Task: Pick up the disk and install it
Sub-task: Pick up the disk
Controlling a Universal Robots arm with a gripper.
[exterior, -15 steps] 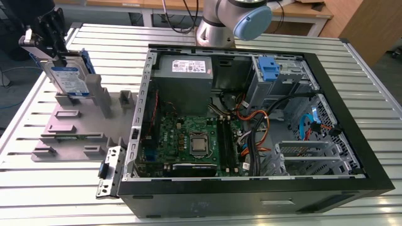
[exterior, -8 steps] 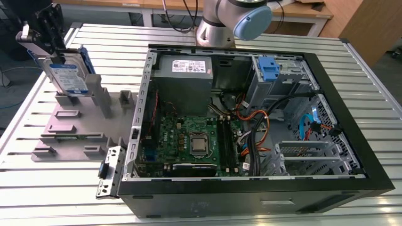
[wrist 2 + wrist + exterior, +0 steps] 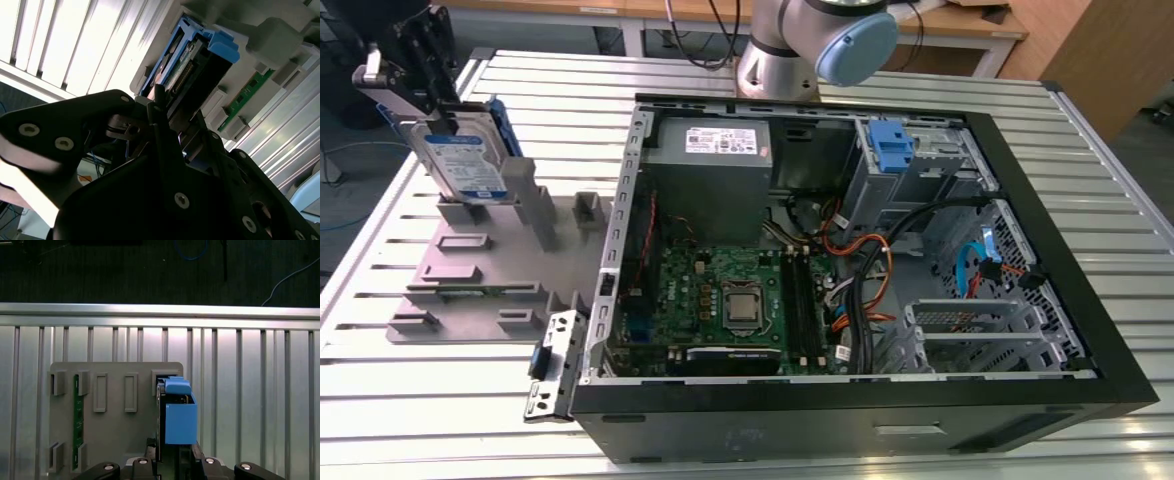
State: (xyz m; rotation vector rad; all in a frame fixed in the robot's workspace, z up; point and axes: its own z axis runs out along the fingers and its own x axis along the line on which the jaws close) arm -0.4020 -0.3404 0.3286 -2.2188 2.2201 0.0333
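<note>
The disk [image 3: 464,165] stands on edge at the back of the grey holder plate [image 3: 467,270], on the exterior view's left; its white-and-blue label faces the camera and a blue rail runs along its edge. My gripper [image 3: 420,120] comes down on its top edge and is shut on it. In both wrist views the disk [image 3: 180,420] [image 3: 185,65] sits between the black fingers [image 3: 156,102], with its blue rail end uppermost. The gripper [image 3: 172,452] straddles the drive's thin edge.
The open computer case [image 3: 1067,250] lies on the slatted metal table [image 3: 440,400] to the exterior view's right. Inside are a metal drive cage with a blue bracket [image 3: 891,150], a grey power supply [image 3: 714,150] and loose cables. A green memory stick [image 3: 77,415] rests in the holder plate.
</note>
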